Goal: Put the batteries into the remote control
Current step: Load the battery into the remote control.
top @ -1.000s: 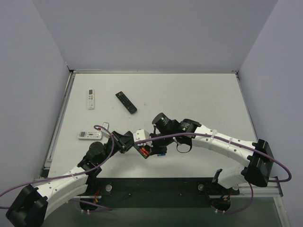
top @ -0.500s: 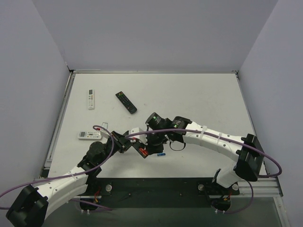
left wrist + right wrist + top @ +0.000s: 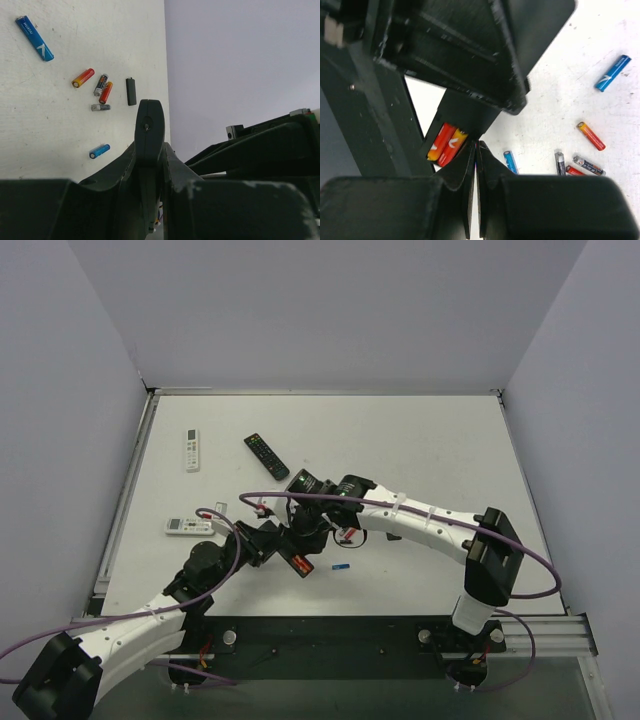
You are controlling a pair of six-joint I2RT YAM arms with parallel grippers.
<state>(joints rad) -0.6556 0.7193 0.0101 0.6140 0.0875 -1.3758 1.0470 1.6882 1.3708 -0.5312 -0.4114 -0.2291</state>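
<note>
The left gripper (image 3: pixel 282 550) was clamped on the remote (image 3: pixel 300 564) and held it, as it seemed, a little off the table (image 3: pixel 430 450), near the front edge. The right gripper (image 3: pixel 476 146) had its fingers pressed together with nothing between them. Its tips stood at the end of two orange batteries (image 3: pixel 445 145) lying in the open compartment. I think a too hard push could twist the remote in the grip, or pop a battery out. The spare batteries (image 3: pixel 95 85) lay close by; toward the far right the table offered more room.
</note>
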